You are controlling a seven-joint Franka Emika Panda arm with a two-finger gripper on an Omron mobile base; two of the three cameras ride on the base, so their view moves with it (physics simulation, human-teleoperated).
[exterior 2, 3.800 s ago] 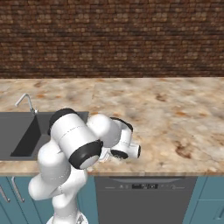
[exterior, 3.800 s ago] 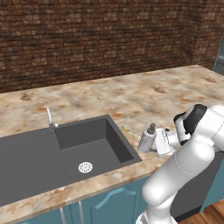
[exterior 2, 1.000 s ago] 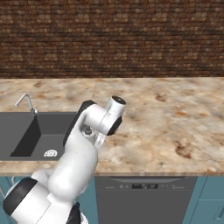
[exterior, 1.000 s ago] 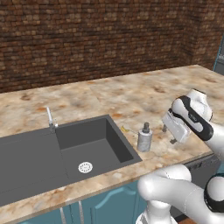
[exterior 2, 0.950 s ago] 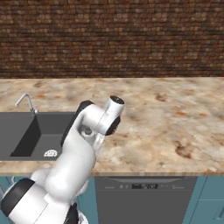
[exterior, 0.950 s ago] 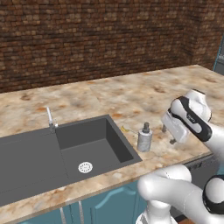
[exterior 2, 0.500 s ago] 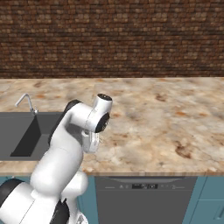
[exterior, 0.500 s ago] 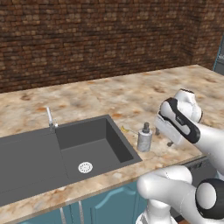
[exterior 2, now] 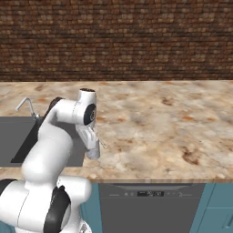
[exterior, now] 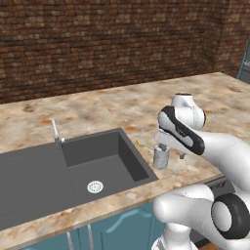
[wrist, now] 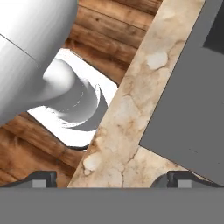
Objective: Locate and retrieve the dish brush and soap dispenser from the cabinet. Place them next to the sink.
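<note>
The soap dispenser (exterior: 160,157), a pale bottle, stands upright on the counter just right of the dark grey sink (exterior: 58,171); its top is hidden behind my hand. In the right base view it (exterior 2: 93,153) stands directly below my gripper (exterior 2: 93,135). My gripper (exterior: 172,149) hangs close over it, pointing down, with nothing in it. In the hand view my gripper (wrist: 111,177) is open, fingertips (wrist: 43,177) wide apart, over the counter's front edge. A small yellowish bit (exterior: 138,144) by the sink's rim may be the dish brush. A teal sliver (exterior: 245,61) may be the cabinet.
A chrome tap (exterior: 56,134) stands behind the sink's basin. The marble counter (exterior 2: 173,123) stretches bare to the right, with a brick wall (exterior: 107,44) behind. Below the counter are a dishwasher front (exterior 2: 145,200) and teal base cabinets (exterior: 117,232).
Over the last second my hand swung left from beside the soap dispenser to just above it. The dispenser has stood free on the counter throughout. The jaws stayed open.
</note>
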